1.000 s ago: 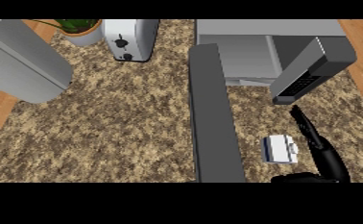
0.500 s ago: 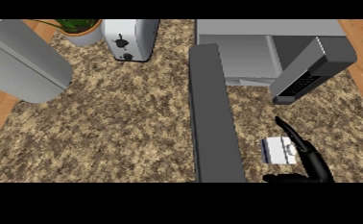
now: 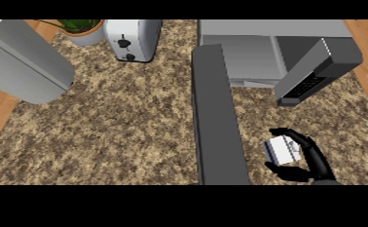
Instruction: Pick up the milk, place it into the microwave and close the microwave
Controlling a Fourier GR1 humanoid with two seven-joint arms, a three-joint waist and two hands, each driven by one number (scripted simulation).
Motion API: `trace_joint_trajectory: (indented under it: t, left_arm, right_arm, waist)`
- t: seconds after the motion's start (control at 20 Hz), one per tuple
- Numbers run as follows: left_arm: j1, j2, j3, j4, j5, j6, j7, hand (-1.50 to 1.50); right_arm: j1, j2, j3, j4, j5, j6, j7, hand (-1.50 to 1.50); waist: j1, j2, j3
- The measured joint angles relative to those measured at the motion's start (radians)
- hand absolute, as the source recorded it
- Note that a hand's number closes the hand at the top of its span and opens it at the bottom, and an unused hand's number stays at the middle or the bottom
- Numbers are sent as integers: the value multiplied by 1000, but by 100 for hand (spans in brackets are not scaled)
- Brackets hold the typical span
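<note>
The milk [image 3: 282, 151], a small white carton, lies on the speckled counter [image 3: 122, 123] at the lower right. My right hand [image 3: 314, 160] comes in from the bottom edge and curls round it, fingers over its far side and thumb under its near side. The microwave [image 3: 248, 58] stands at the upper right, and I see into its grey inside. Its dark door [image 3: 217, 119] stands wide open and reaches toward me, just left of the carton. My left hand does not show.
The microwave's keypad panel [image 3: 310, 82] juts out above the milk. A silver toaster [image 3: 133, 38] and a potted plant [image 3: 81, 32] stand at the back left. A pale grey object [image 3: 32, 70] fills the left edge.
My right hand has moved left and slightly forward, and its fingers, straight before, have curled round the milk carton. The door and microwave have not moved.
</note>
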Motion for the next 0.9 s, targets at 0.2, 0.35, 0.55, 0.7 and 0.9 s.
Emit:
trace_joint_trajectory:
  t: [0.2,0.35,0.55,0.7,0.9]
  left_arm:
    - [-9,-7,1,8,-3,-2,7,-150]
    - [-10,-3,13,14,6,-18,4,-150]
    - [-24,-1,22,19,16,-26,13,-150]
    - [-26,6,25,18,25,-40,16,-150]
    - [-36,4,28,25,28,-43,25,-150]
  right_arm:
    - [-47,-21,-1,86,41,-65,-21,150]
    - [-70,-22,8,160,65,-114,-20,150]
    - [-162,-18,-19,248,66,-169,-12,150]
    - [-252,-6,-46,311,62,-217,8,150]
    - [-324,-4,-82,375,33,-220,-15,150]
  waist:
    - [1,-1,-1]
    - [-2,0,-4]
    - [6,4,-2]
    - [17,8,1]
    - [22,12,4]
